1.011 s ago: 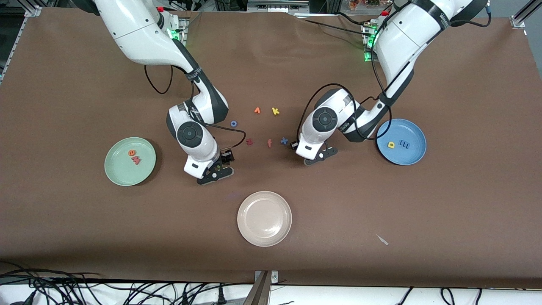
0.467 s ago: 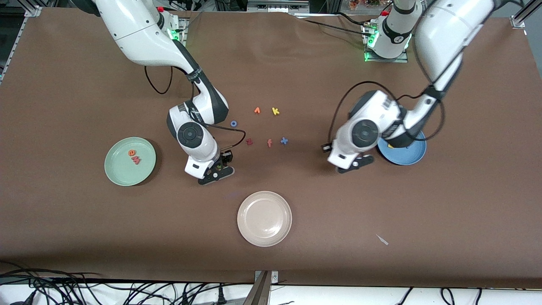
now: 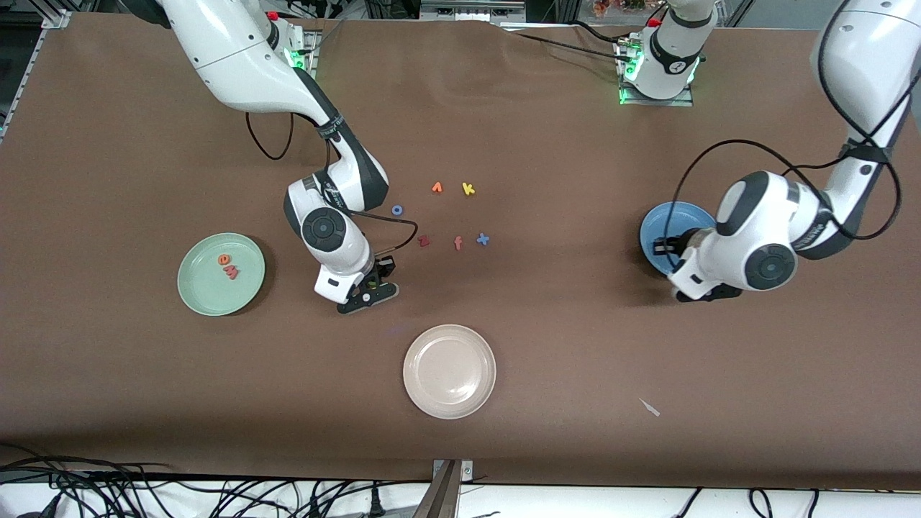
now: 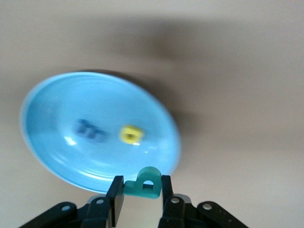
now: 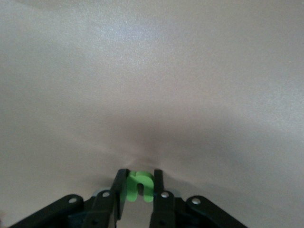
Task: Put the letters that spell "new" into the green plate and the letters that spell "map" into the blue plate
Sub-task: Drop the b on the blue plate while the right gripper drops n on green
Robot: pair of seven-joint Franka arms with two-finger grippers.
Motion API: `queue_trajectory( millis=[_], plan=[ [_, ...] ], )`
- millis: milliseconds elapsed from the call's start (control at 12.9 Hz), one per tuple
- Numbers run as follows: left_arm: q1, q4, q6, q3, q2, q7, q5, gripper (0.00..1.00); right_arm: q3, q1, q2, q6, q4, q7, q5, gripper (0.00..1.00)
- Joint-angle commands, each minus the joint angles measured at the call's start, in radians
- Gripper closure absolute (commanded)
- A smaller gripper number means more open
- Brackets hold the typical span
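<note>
The brown cloth-covered table (image 3: 575, 345) looks the same as a second ago; the arms are what differ. The left arm has swung away from the loose letters at the middle of the front view, out toward its own end of the table. Its left gripper (image 4: 141, 187) now hangs over the lower rim of the round medium-blue plate (image 3: 665, 219), at mid-height in the frame. Its claw is narrow and pinches the small teal foam "p" (image 4: 145, 184) upright. The blue foam "m" (image 4: 90, 130) and the yellow foam "a" (image 4: 131, 134) already lie in that plate, so releasing the "p" would probably complete "map".

The right arm has barely moved. Its right gripper (image 3: 367, 295) is low at the table, up and to the left of the round cream-white plate (image 3: 450, 403) in the lower middle of the frame. Its claw has drawn in from wide to tight on the small olive-green foam "n" (image 5: 140, 185), which I judge to be still down at the cloth.

The round pale mint-green plate (image 3: 209, 295) sits toward the right arm's end and holds the orange foam "e" (image 3: 224, 260) and the salmon-red foam "w" (image 3: 230, 272). The "n" is the only letter missing from "new" — it needs lifting and carrying over.

The leftover letters sit untouched in the upper middle of the frame — the yellow foam "k" (image 3: 468, 188), a small orange letter beside it, the blue "o", the dark red "z" (image 3: 424, 241), the orange "f" (image 3: 457, 243) and the blue "x" (image 3: 483, 239).
</note>
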Motion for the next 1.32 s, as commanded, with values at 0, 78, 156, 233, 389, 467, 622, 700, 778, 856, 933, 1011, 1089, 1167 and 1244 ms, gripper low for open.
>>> queue_trajectory(
  millis=[0,78,156,233,389,467,622,700,778,856,933,1011,1089,1167,1244],
  plan=[
    [0.081,-0.1,0.04,-0.02,-0.03,0.098,0.056,0.9,0.003,-0.001,0.025,0.001,0.03,-0.002,-0.01,0.87],
    [0.115,-0.152,0.095,-0.02,-0.03,0.108,0.072,0.9,0.003,-0.002,0.022,-0.002,0.031,-0.004,-0.004,0.9],
    [0.135,-0.198,0.159,-0.02,-0.031,0.108,0.094,0.89,0.005,-0.007,0.019,-0.016,0.053,-0.004,0.005,0.91],
    [0.14,-0.223,0.193,-0.02,-0.031,0.108,0.112,0.88,0.003,-0.011,0.016,-0.061,0.071,-0.007,0.011,0.91],
    [0.141,-0.223,0.195,-0.021,-0.03,0.108,0.114,0.63,-0.001,-0.02,0.007,-0.169,0.122,-0.007,0.015,0.91],
    [0.141,-0.215,0.193,-0.021,-0.031,0.108,0.114,0.48,-0.007,-0.023,-0.016,-0.201,0.119,-0.01,0.013,0.91],
    [0.141,-0.182,0.183,-0.035,-0.057,0.108,0.111,0.0,-0.033,-0.028,-0.056,-0.307,0.11,-0.002,0.011,0.92],
    [0.141,-0.145,0.154,-0.05,-0.08,0.108,0.097,0.0,-0.056,-0.027,-0.083,-0.328,0.093,-0.002,0.008,0.92],
    [0.141,-0.078,0.087,-0.079,-0.082,0.106,0.094,0.0,-0.079,-0.027,-0.127,-0.323,0.04,-0.004,0.002,0.92],
    [0.14,0.011,-0.007,-0.105,-0.077,0.106,0.074,0.0,-0.099,-0.027,-0.164,-0.318,-0.008,-0.004,-0.004,0.92],
    [0.128,0.1,-0.082,-0.115,-0.076,0.106,0.048,0.0,-0.121,-0.027,-0.195,-0.312,-0.054,-0.013,-0.01,0.93],
    [0.118,0.166,-0.128,-0.116,-0.074,0.108,0.039,0.0,-0.142,-0.027,-0.218,-0.289,-0.091,-0.045,-0.018,0.93],
    [0.114,0.217,-0.147,-0.127,-0.076,0.105,0.039,0.0,-0.164,-0.027,-0.237,-0.266,-0.129,-0.072,-0.019,0.93],
    [0.114,0.263,-0.171,-0.144,-0.079,0.103,0.042,0.0,-0.196,-0.027,-0.26,-0.241,-0.171,-0.103,-0.019,0.93],
    [0.112,0.32,-0.214,-0.153,-0.08,0.1,0.048,0.0,-0.222,-0.027,-0.281,-0.212,-0.218,-0.137,-0.019,0.93]
  ],
)
